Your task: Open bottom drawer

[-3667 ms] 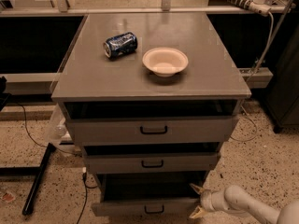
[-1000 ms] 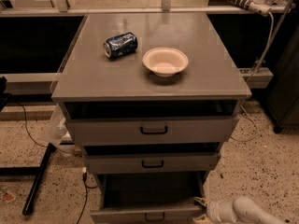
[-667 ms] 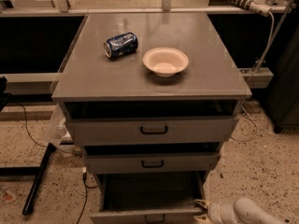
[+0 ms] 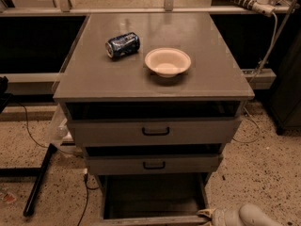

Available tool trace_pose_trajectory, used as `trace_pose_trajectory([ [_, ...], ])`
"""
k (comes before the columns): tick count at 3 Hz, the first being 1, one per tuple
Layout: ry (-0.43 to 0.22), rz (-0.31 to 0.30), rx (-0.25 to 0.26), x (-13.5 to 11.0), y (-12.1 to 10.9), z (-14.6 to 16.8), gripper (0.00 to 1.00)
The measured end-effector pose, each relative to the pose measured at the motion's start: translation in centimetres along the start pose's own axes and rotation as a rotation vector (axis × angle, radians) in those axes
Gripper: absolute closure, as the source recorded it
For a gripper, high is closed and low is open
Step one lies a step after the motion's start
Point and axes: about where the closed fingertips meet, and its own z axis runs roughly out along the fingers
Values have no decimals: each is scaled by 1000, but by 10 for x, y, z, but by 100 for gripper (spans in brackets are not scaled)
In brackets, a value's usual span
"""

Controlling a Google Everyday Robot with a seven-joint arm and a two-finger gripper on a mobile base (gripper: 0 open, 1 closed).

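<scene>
We see a cabinet (image 4: 188,86) with a smooth, matt grey top that has a faint sheen toward the back. The can (image 4: 122,44) at upper left looks like glossy blue metal and catches the light. The bowl (image 4: 168,62) is pale cream and matt, either paper or plastic. The drawer (image 4: 150,197) at the bottom has the same dull grey finish inside. The gripper (image 4: 207,214), at the lower right edge by the drawer's front corner, looks like smooth off-white plastic. The floor (image 4: 263,173) is speckled and stone-like.

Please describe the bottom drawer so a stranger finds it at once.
Look at the grey cabinet with three stacked drawers. The drawer is the lowest, with the gripper at its right front corner. Only it is pulled far out, its inside showing.
</scene>
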Motion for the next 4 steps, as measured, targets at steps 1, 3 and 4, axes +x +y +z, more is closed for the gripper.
trace_pose_trajectory([
  [1, 0, 0, 0, -2, -1, -2, 100],
  [3, 1, 4, 2, -1, 9, -5, 82],
  [4, 1, 4, 2, -1, 9, -5, 51],
])
